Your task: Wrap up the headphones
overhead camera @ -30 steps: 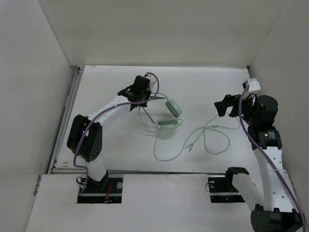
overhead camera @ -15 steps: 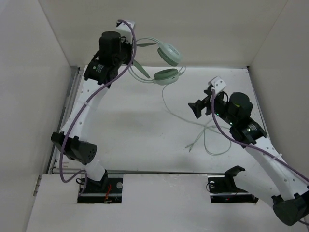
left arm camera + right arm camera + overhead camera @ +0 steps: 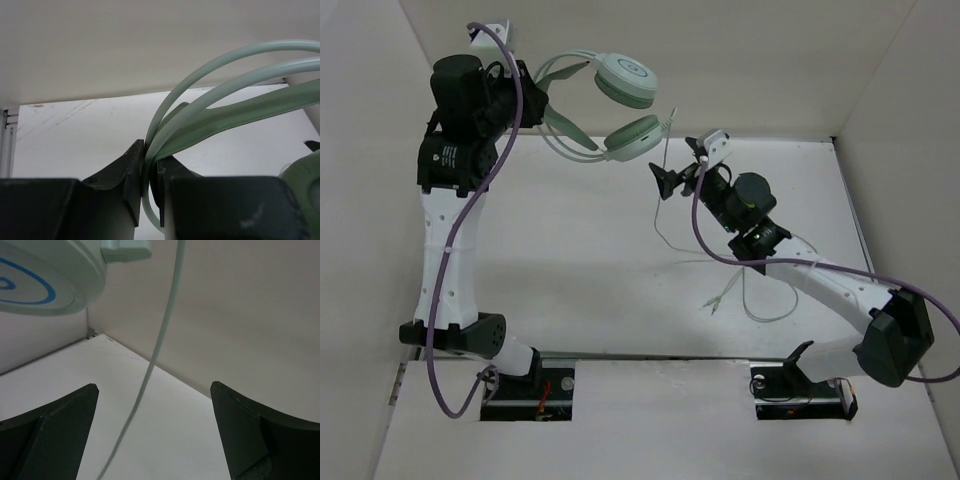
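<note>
My left gripper (image 3: 528,108) is raised high at the back left and is shut on the thin headband (image 3: 200,85) of the pale mint-green headphones (image 3: 626,82). Both earcups hang in the air to its right. The cord (image 3: 661,200) drops from the lower earcup (image 3: 632,135) to the table, where it lies in loops (image 3: 767,290). My right gripper (image 3: 667,180) is open, just right of the hanging cord. In the right wrist view the cord (image 3: 159,340) runs down between the spread fingers without touching them, with an earcup (image 3: 45,275) at the upper left.
White walls close the table on the left, back and right. Purple arm cables (image 3: 720,255) run along both arms. The cord's plug end (image 3: 712,305) lies on the table beside the cord's loops.
My left gripper has lifted the headphones higher and further left. My right arm has reached up and left, bringing its open gripper to the hanging cord.
</note>
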Robot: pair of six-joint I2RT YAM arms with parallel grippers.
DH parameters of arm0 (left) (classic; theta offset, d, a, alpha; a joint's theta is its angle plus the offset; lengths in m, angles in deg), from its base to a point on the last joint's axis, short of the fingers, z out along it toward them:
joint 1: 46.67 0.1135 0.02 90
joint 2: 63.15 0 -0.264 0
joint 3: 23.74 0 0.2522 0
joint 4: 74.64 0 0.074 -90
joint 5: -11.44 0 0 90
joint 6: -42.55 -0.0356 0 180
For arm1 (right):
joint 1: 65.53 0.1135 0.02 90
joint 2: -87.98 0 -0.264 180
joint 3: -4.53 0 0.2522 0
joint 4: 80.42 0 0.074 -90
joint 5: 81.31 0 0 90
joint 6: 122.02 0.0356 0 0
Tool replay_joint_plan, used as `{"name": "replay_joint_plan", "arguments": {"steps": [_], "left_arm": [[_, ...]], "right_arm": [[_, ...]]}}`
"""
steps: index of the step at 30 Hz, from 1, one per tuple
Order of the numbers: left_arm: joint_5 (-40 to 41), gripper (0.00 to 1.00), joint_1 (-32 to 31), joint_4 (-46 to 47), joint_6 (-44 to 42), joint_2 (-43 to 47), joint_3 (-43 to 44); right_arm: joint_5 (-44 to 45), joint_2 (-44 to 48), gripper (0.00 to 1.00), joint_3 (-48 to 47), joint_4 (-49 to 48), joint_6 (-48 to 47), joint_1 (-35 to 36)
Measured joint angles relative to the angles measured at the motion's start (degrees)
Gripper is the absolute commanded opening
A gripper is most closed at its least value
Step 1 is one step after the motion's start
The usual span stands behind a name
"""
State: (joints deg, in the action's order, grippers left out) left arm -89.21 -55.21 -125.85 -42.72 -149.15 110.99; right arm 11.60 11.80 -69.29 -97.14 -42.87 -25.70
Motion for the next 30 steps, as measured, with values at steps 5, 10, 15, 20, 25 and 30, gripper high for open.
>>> {"name": "replay_joint_plan", "arguments": {"steps": [5,10,15,20,25,30], "left_arm": [[-4.07,0.00,0.07,-1.84,1.70,1.33,2.29],[-8.66,0.00,2.25,-2.84,4.15,1.86,5.38],[-11.91,0.00,6.08,-2.45,8.41,1.86,8.52],[-15.52,0.00,10.19,-1.57,13.94,1.86,10.23],[-18.75,0.00,14.12,-0.46,18.99,1.53,12.70],[-21.92,0.00,18.29,2.73,23.96,1.55,13.16]], "right_arm": [[0.96,-6.54,1.00,-5.97,-5.07,0.79,2.05],[1.31,-11.80,1.00,-9.86,-9.84,1.31,2.62],[1.36,-16.06,1.00,-9.88,-10.95,3.08,2.60],[-0.94,-16.35,0.90,-7.26,-11.17,6.91,2.67],[-4.94,-15.34,0.73,-2.56,-11.56,9.20,4.72],[-12.24,-12.96,0.35,5.27,-10.27,10.08,7.52]]}}
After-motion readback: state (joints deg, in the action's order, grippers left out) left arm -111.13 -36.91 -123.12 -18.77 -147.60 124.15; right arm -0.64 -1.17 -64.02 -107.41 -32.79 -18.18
